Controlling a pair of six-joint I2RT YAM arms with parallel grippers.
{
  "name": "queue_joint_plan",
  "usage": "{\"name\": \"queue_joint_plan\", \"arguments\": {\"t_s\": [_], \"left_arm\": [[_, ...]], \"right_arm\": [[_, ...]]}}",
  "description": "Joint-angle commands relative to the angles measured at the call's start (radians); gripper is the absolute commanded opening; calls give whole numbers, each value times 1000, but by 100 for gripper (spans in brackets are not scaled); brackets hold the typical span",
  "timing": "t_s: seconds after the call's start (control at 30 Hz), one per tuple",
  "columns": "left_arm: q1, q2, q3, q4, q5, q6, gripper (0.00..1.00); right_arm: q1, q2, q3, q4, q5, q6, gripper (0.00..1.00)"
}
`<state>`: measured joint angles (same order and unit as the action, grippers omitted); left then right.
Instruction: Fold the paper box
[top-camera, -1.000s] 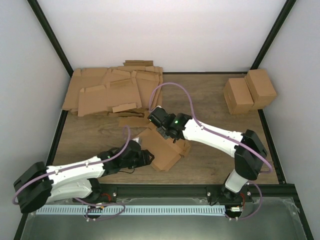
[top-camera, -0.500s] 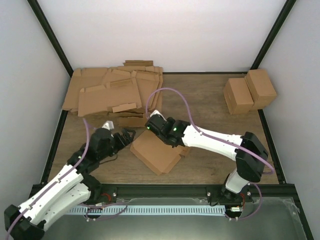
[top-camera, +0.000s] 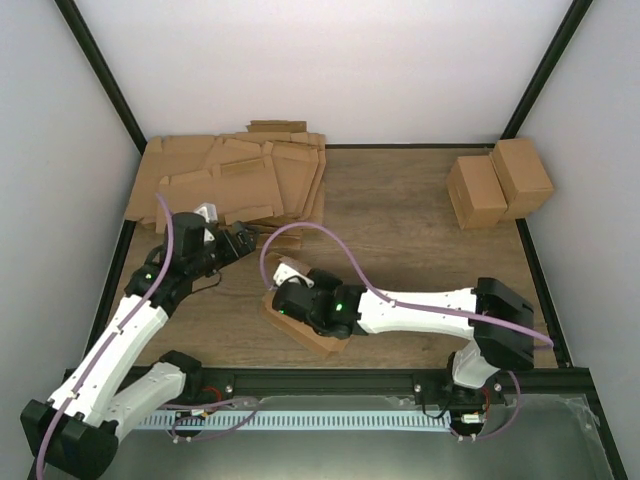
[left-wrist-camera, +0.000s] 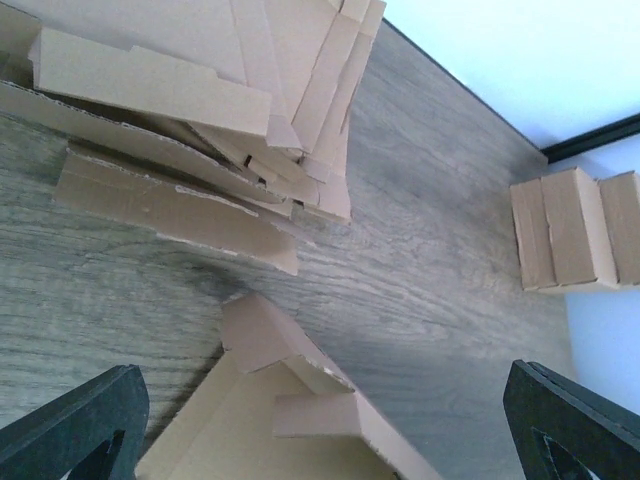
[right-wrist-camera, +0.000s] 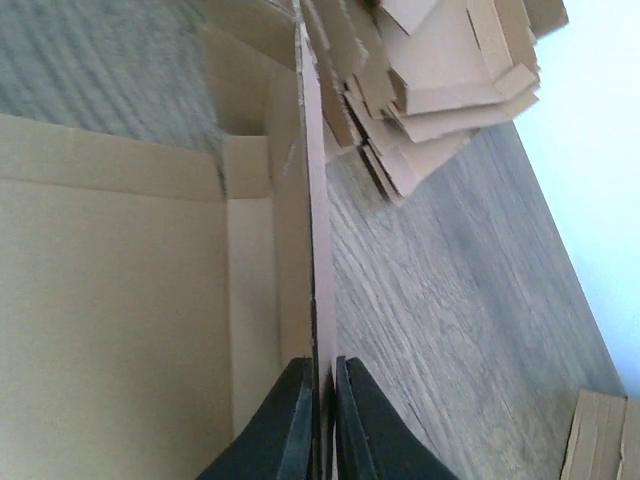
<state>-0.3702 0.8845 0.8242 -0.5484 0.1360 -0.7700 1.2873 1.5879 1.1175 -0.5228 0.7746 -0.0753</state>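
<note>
Near centre of the surface (top-camera: 420, 230), box (top-camera: 318, 342) has one wall pinched by right fingers (right-wrist-camera: 290, 420); left fingers (left-wrist-camera: 80, 420) gape, empty. Risk: unbraced box slides, wall creases crooked or tears.

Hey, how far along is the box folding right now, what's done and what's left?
Done: the paper box has one side wall standing upright from its base. In hand: the right end effector is pinched shut on that wall, while the left end effector hangs open, off the box. Left: the end flaps look loose and untucked, so the carton is not yet formed.
</note>
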Motion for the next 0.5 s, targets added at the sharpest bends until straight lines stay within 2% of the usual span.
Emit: {"name": "queue_joint_plan", "arguments": {"t_s": [0.0, 0.1, 0.23, 0.4, 0.47], "left_arm": [[7, 33, 14, -11, 31, 90, 100], [6, 73, 4, 4, 49, 125, 100], [6, 107, -10, 34, 51, 170, 100], [5, 126, -41, 116, 103, 203, 99], [6, 135, -59, 160, 129, 207, 98]], "right_arm": [[26, -25, -17, 57, 41, -16, 12], [27, -38, -36, 63, 95, -6, 32], [23, -90, -36, 35, 87, 52, 52], [8, -196, 3, -40, -39, 175, 72], [-10, -234, 21, -71, -134, 225, 74]]}}
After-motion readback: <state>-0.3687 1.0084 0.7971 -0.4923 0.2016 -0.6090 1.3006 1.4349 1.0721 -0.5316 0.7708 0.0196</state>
